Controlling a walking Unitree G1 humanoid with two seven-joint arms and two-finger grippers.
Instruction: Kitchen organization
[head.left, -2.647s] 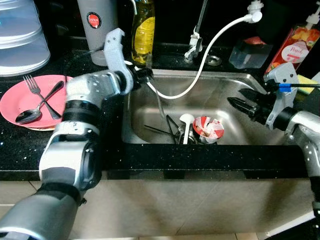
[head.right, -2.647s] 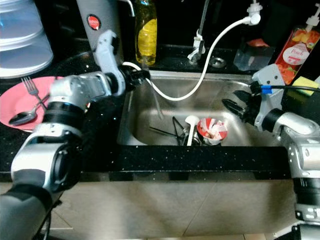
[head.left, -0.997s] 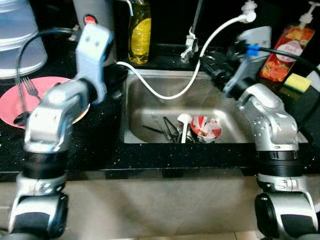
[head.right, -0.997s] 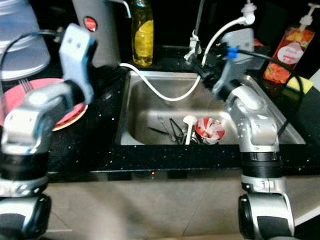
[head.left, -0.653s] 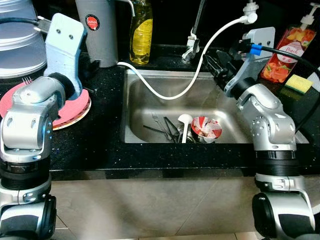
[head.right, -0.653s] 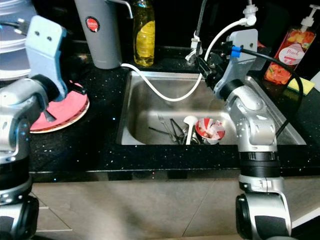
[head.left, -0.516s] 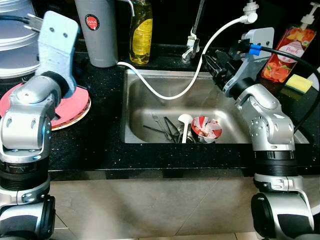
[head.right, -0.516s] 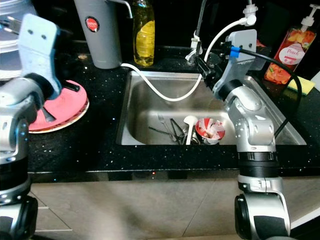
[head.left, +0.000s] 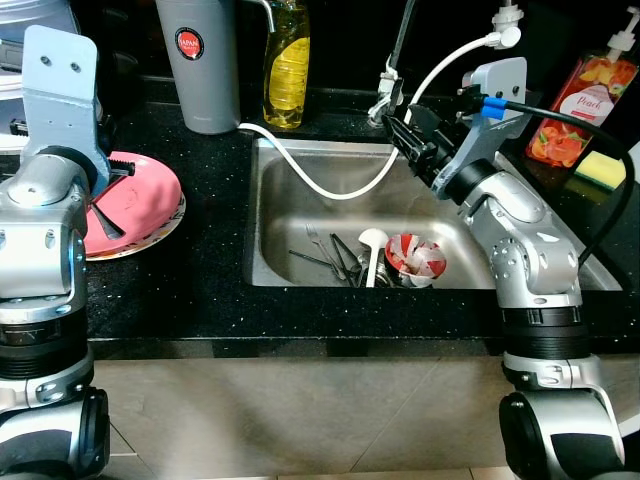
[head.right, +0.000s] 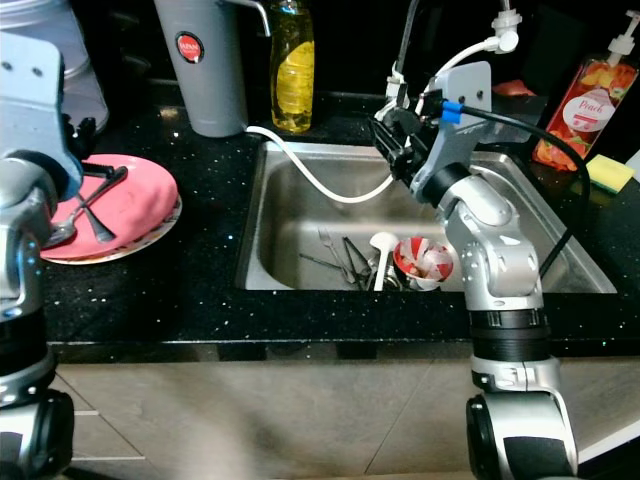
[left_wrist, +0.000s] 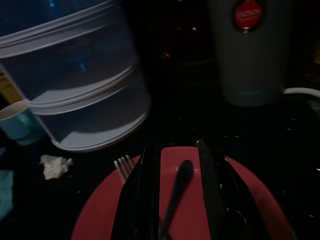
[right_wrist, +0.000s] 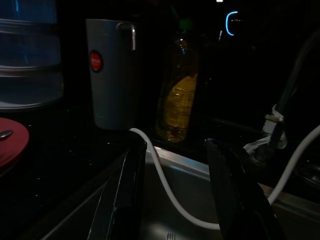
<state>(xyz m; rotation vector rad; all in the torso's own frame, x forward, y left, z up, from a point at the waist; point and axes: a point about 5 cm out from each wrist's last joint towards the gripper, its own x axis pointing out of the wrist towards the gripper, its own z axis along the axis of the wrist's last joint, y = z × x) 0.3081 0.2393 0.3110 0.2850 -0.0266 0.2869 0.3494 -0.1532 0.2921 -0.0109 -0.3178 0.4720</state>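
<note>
The spoon (left_wrist: 176, 192) lies between the spread fingers of the left gripper (left_wrist: 181, 200), on the pink plate (head.right: 140, 205) beneath it with a fork (left_wrist: 121, 167). Likely step: picking up cutlery; next, lower and close. The right gripper (right_wrist: 177, 195) hovers open above the sink (head.left: 300, 215), set in black counter (head.left: 210, 290).

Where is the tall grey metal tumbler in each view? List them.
Left eye view: tall grey metal tumbler at the counter's back, left of the yellow soap bottle.
Right eye view: tumbler, same spot.
Left wrist view: tumbler beyond the round pink plate.
Right wrist view: tumbler beside that bottle.
Shared landmark: white hose by its base.
</note>
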